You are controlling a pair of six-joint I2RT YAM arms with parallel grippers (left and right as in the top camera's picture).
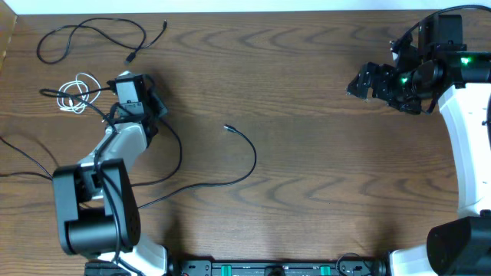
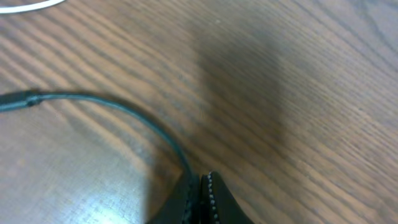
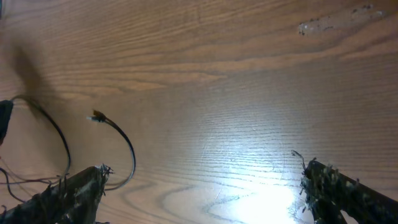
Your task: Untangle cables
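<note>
L gripper (image 2: 200, 190) pressed shut on a thin black cable (image 2: 127, 111), pinched right at the tips, low over the table (image 2: 298, 93). Prob. gripped there to drag that strand clear of the white coil (image 1: 77, 93) just beside it. Other black cords: a loop (image 1: 77, 34) at far top-left, and a long one (image 1: 247, 153) mid-table w/ its plug end free. R gripper (image 3: 205, 193) spread wide, holding nothing, well apart at the right — likely spare until a strand needs a 2nd hold.
</note>
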